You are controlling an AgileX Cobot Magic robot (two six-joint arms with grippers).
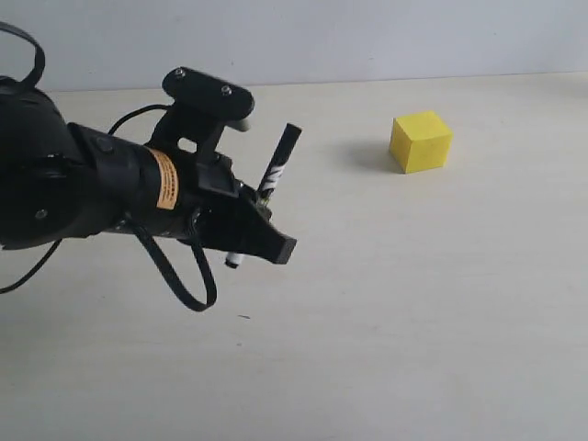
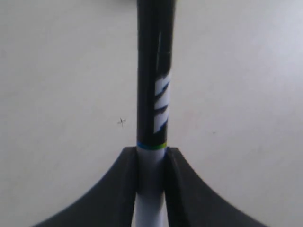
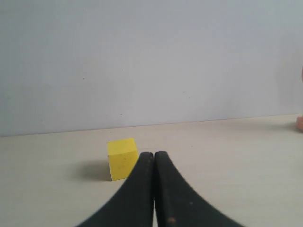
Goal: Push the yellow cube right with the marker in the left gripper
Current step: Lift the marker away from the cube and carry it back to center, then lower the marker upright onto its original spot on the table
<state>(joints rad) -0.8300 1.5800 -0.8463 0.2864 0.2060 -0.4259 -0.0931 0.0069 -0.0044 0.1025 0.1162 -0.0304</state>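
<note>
The yellow cube rests on the pale table, right of centre toward the back; it also shows in the right wrist view, just beyond the fingertips. My left gripper hangs above the table well to the cube's left, shut on the marker. The marker's black cap end slants up and right and its small end pokes out below the fingers. In the left wrist view the marker runs straight out from between the fingers of the left gripper. My right gripper is shut and holds nothing.
The pale tabletop meets a plain light wall at the back. A small dark speck lies on the table below the left arm. An orange-pink object shows at the edge of the right wrist view.
</note>
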